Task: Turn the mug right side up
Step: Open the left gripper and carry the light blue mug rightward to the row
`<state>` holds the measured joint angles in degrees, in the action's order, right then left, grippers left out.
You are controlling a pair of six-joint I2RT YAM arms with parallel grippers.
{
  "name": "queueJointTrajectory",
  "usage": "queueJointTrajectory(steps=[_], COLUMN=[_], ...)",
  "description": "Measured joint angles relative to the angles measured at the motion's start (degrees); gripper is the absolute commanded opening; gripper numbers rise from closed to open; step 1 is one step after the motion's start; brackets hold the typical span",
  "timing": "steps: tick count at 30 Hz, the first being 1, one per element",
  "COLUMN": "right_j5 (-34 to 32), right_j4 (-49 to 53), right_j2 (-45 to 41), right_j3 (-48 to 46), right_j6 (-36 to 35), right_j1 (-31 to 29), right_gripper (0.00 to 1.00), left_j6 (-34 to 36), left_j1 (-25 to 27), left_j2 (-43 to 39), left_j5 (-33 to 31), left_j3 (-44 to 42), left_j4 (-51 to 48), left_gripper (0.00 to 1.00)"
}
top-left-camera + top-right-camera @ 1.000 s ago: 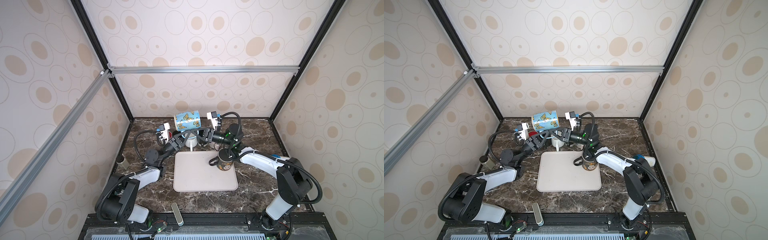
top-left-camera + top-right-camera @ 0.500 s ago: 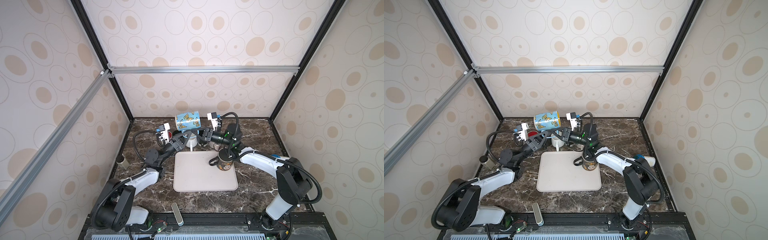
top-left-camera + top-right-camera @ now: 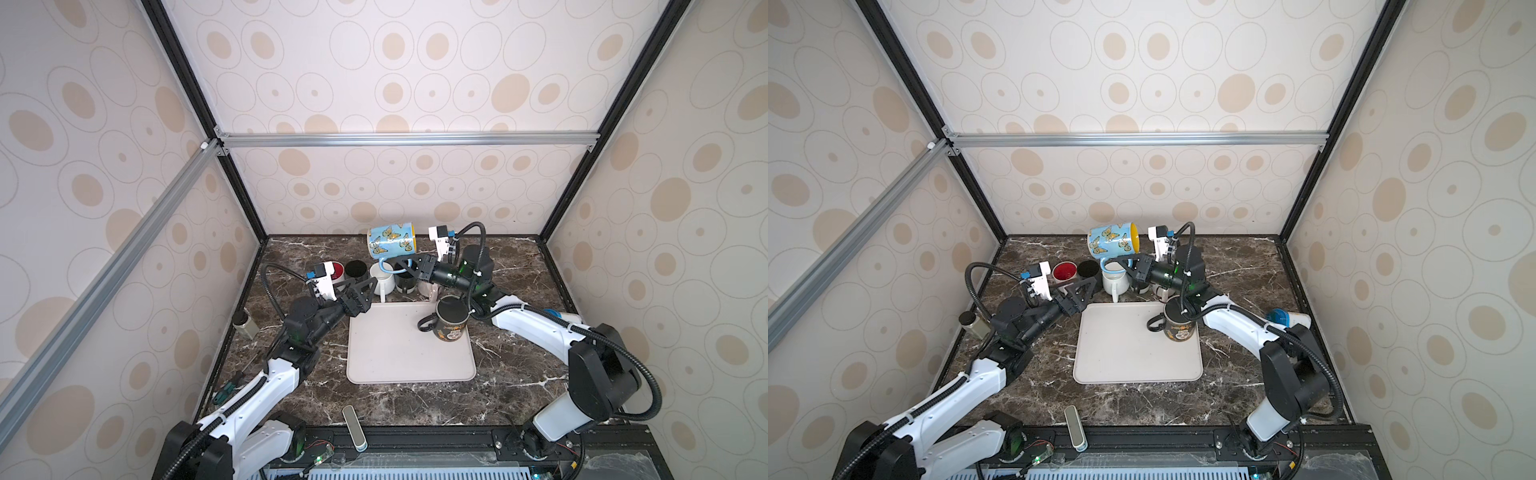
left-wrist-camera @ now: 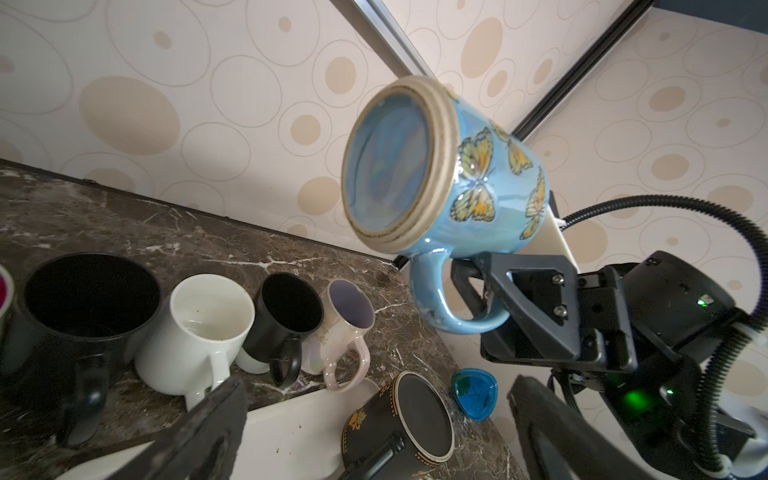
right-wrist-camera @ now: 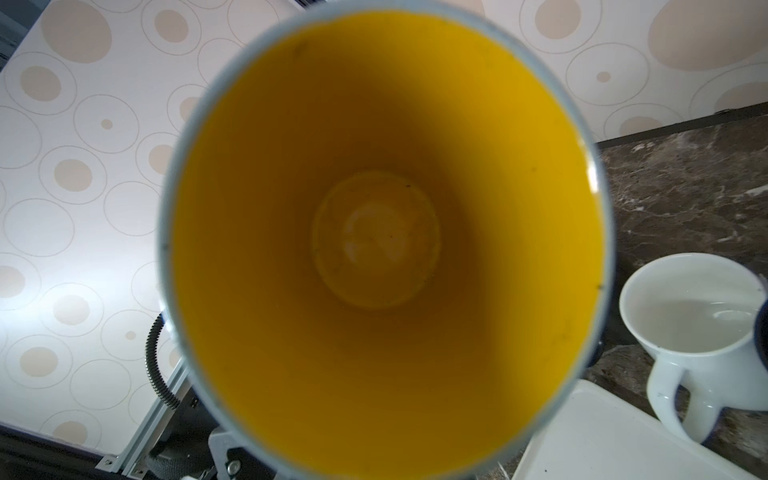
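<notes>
**Butterfly mug held sideways in the air by its handle**

The right arm reaches in from the front right with its forearm low over the counter point(image 3: 519, 374) and its wrist pointing left. The right gripper point(image 3: 401, 266) is pinched tight on the handle loop of the butterfly mug point(image 3: 390, 243). The mug hangs on its side above the back row of mugs, with its base to the left, its mouth towards the right wrist and its handle pointing down. The left arm stretches in from the front left. The left gripper point(image 3: 362, 294) is spread wide and holds nothing, just off the back left corner of the tray point(image 3: 395, 357) and near the white mug point(image 3: 382, 276).

The butterfly mug's yellow inside point(image 5: 382, 241) is empty. The back row stands upright: a red-lined mug point(image 3: 334, 271), a black mug point(image 3: 356, 269), the white mug, a small black mug point(image 4: 286, 316) and a pearly mug point(image 4: 345, 328). The insides that show hold nothing. A dark mug point(image 3: 451, 320) with gold print stands on the tray near its back right corner. Its handle points left, and its upper face looks flat and closed, like a base.

The butterfly mug is glossy sky-blue ceramic painted with orange-yellow butterflies, and a dull beige ring edges its base point(image 4: 440, 166). The tray is a matte cream rectangle with rounded corners. The counter is dark brown marble with white veins.
</notes>
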<state>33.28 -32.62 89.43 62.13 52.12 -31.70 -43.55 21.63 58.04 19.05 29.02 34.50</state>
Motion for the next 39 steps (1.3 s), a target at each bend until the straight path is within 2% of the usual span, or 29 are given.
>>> queueJointTrajectory(steps=[6, 9, 13, 18, 23, 32, 39], right_j5=[-12.63, -20.24, -29.07, -38.66, -46.16, -54.36, -54.10], right_j4=[13.20, 23.71, 37.44, 53.22, 62.62, 71.43, 71.21], right_j2=[-6.40, -8.22, -8.15, -6.51, -3.52, -1.36, -0.57], right_j3=[0.02, 2.89, 9.14, 18.38, 23.80, 23.56, 20.72], right_j6=[-7.39, -11.91, -17.99, -24.17, -28.44, -32.28, -32.50], right_j1=[-0.26, -0.09, 0.09, 1.01, 3.93, 10.03, 10.69], right_gripper=[0.00, 0.00, 0.00, 0.00, 0.00, 0.00, 0.00], left_j6=[5.31, 9.09, 13.11, 18.10, 20.52, 21.00, 20.81], left_j1=[0.79, 1.46, 2.91, 8.24, 11.50, 12.41, 12.79], left_j2=[0.61, 0.66, 1.22, 5.07, 6.93, 6.84, 7.50], left_j5=[-2.43, -3.08, -4.00, -7.30, -9.86, -12.00, -11.98], left_j3=[6.27, 9.33, 10.71, 13.44, 14.43, 14.40, 14.40], left_j4=[-10.91, -14.82, -18.78, -24.00, -26.51, -26.43, -26.38], left_gripper=[1.00, 1.00, 0.99, 0.98, 0.98, 0.97, 0.97])
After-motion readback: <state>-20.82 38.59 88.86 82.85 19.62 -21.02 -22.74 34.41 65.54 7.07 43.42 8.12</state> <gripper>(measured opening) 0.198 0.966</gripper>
